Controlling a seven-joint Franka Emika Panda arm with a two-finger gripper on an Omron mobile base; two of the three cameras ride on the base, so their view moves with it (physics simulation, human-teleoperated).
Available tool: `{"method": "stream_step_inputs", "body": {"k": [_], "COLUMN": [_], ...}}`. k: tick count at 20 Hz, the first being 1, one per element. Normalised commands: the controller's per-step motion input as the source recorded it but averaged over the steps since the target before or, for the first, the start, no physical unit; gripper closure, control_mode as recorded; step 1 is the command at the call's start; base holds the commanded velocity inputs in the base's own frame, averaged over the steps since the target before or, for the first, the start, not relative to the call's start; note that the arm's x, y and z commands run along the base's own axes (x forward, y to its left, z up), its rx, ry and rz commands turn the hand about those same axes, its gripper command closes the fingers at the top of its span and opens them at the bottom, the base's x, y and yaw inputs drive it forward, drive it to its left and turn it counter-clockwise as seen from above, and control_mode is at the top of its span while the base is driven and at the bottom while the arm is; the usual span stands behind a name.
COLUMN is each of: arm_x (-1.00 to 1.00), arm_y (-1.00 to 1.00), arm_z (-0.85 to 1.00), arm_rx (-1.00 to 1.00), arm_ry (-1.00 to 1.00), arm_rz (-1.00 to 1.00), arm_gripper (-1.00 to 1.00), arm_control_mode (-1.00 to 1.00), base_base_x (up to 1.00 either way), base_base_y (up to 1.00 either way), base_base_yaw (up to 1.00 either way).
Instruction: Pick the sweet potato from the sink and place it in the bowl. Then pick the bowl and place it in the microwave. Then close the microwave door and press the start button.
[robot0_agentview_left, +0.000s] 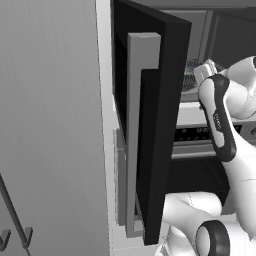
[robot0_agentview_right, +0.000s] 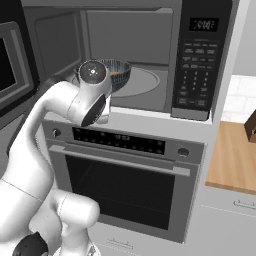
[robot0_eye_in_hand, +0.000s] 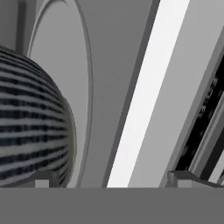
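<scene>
The microwave (robot0_agentview_right: 150, 65) is seen with its cavity exposed, and the microwave door (robot0_agentview_left: 155, 125) is swung wide at the left. The bowl (robot0_agentview_right: 119, 73) is set on the round turntable inside, with an orange trace, presumably the sweet potato (robot0_agentview_right: 116, 73), at its rim. The jaws are held apart just beside the bowl's ribbed wall. The bowl could be dragged or tipped if a fingertip (robot0_eye_in_hand: 43, 178) is caught on it during withdrawal.

The microwave door (robot0_agentview_left: 150, 120) stands wide open, the bowl (robot0_agentview_right: 117, 72) filling the cavity's left front.
</scene>
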Motion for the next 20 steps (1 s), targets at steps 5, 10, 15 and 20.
{"method": "stream_step_inputs", "body": {"k": [5, 10, 15, 20], "arm_x": [-0.87, -0.40, -0.30, -0.23], "arm_y": [0.08, 0.08, -0.33, -0.41], "arm_z": [-0.01, -0.43, -0.20, -0.33], "arm_rx": [0.00, -0.15, -0.33, -0.32], "arm_ry": [0.00, 0.00, 0.00, 0.01], "arm_rz": [0.02, 0.02, 0.01, -0.07], "arm_gripper": [-1.00, -1.00, -1.00, -1.00], "arm_control_mode": [-1.00, -1.00, -1.00, -1.00], "base_base_x": [0.00, 0.00, 0.00, 0.00], "base_base_y": [0.00, 0.00, 0.00, 0.00], "base_base_yaw": [0.00, 0.00, 0.00, 0.00]}}
